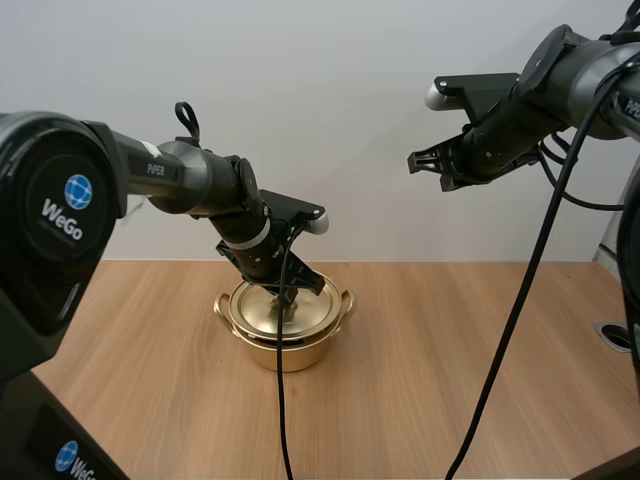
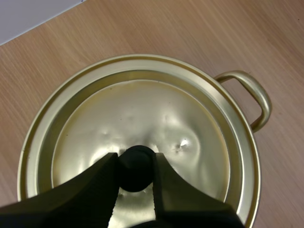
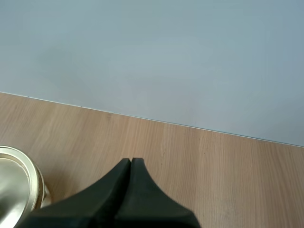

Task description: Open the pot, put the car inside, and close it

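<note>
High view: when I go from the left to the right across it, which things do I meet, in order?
Left arm's base → pot, with the left gripper shut on the knob of its lid → right gripper, shut, high above the table.

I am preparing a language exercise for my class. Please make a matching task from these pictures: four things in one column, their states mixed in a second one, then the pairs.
1. left gripper
2. right gripper
3. lid
4. knob

A. black, pinched between jaws
B. jaws together, high over the table
C. golden, held just above the pot
D. jaws closed on the knob

Pairs: 1-D, 2-B, 3-C, 4-A.
</note>
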Controlling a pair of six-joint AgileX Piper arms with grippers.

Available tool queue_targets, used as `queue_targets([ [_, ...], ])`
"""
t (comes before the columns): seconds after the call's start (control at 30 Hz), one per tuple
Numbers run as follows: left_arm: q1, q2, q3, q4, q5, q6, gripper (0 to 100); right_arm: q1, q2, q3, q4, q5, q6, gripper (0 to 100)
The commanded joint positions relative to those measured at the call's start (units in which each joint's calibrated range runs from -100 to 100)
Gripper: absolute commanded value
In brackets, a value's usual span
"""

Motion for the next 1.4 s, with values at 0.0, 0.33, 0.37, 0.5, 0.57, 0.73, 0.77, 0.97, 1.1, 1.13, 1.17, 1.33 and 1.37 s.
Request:
queue_targets([
  [0.0, 0.04, 0.45, 0.07, 0.09, -0.05, 0.09, 0, -0.01, -0.04, -0.02, -0.03, 0.04, -0.17, 0],
  [0.33, 0.04, 1.35, 0.07, 1.16, -1.55, -0.51, 76, -0.01, -0.04, -0.02, -0.03, 0.19, -1.29, 0],
  [0.37, 0.04, 1.35, -0.08, 1.59, -1.55, -0.77, 78, -0.01, -0.04, -0.02, -0.03, 0.19, -1.29, 0],
  [0.5, 0.04, -0.25, -1.04, 4.03, -1.18, -1.85, 76, -0.01, -0.04, -0.02, -0.03, 0.19, -1.29, 0],
  [0.57, 0.04, -2.03, -2.7, 5.13, 0.28, -2.7, 72, -0.01, -0.04, -0.02, 0.9, 0.19, -1.29, 0],
  [0.73, 0.04, -8.86, -7.58, 8.57, 2.4, -6.28, 4, -0.01, -0.04, -0.02, 4.45, 0.89, -0.76, 0],
  [0.77, 0.04, -10.59, -8.24, 8.7, 2.54, -6.28, 0, -0.01, -0.04, -0.02, 5.47, 0.89, -0.42, 0],
  [0.97, 0.04, -21.21, -11.88, 8.79, 3.02, -6.28, 0, 0.42, -1.44, -0.02, 14.74, 6.12, 0.15, 0],
  [1.1, 0.04, -29.94, -12.67, 7.5, 4.4, -6.28, 0, 3.53, -7.41, -0.02, 15.96, -0.12, -3.24, 0],
  [1.13, 0.04, -32.26, -12.67, 7.11, 4.67, -6.49, 0, 4.66, -9.77, -0.02, 15.17, -2.96, -3.5, 0],
  [1.17, 0.04, -34.1, -12.67, 6.87, 4.85, -7.22, 0, 5.57, -11.77, -0.02, 14.42, -4.68, -3.5, 0],
  [1.33, 0.04, -45.01, -12.67, 6.87, 5.44, -13.08, 0, 9.52, -24.27, -0.02, 14.07, -3.78, -3.5, 0],
  [1.37, 0.04, -47.5, -12.67, 6.87, 5.88, -13.08, 0, 9.72, -26.42, -0.02, 14.07, -3.36, -3.5, 0],
])
